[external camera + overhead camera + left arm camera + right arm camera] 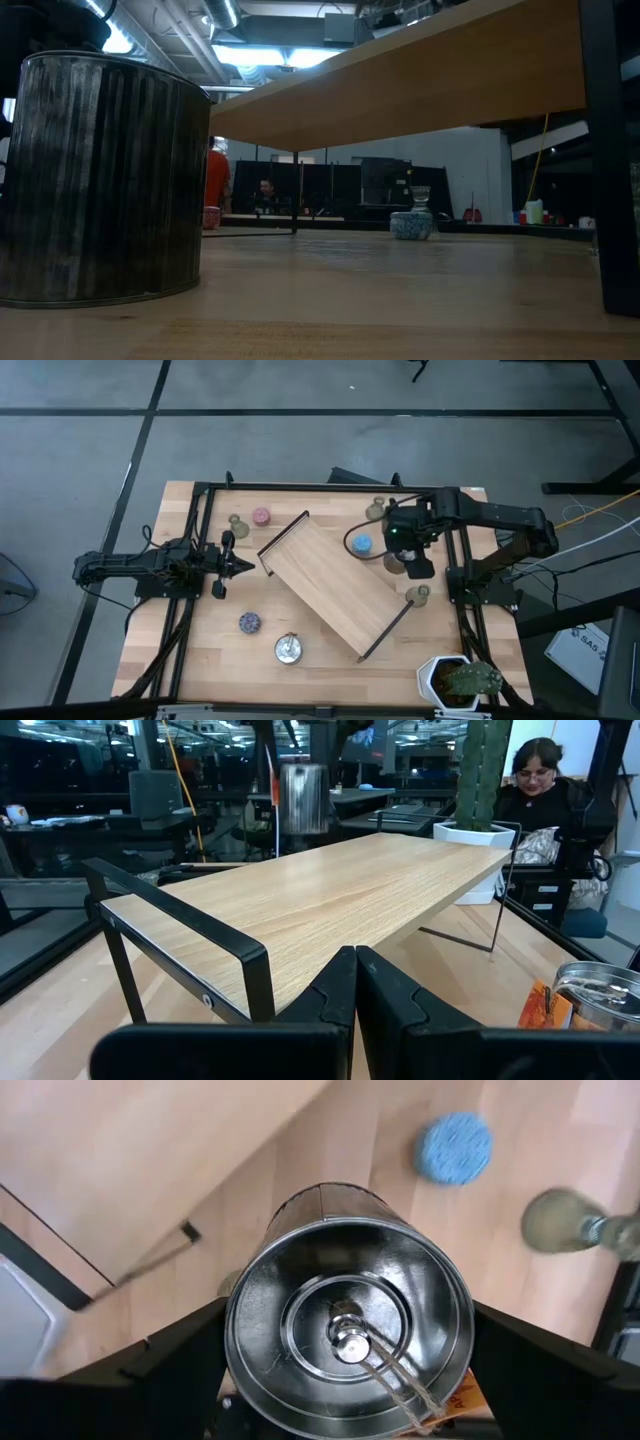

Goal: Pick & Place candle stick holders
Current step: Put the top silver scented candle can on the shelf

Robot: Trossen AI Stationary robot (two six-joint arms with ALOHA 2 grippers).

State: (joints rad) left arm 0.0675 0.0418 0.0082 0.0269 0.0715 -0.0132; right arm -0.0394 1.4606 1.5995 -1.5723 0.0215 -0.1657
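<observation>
Silver holder (345, 1335) sits between wide right gripper (345, 1380), gripped; left gripper (355, 982) closed.

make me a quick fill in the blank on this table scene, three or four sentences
1. The right gripper has its fingers spread around a shiny ____ holder.
2. The left gripper waits beside the wooden tray with its fingers ____.
3. The potted plant stands at the table's corner on the ____ arm's side.
4. The small holder next to the right gripper is ____.

Missing words: silver; shut; right; blue
</observation>
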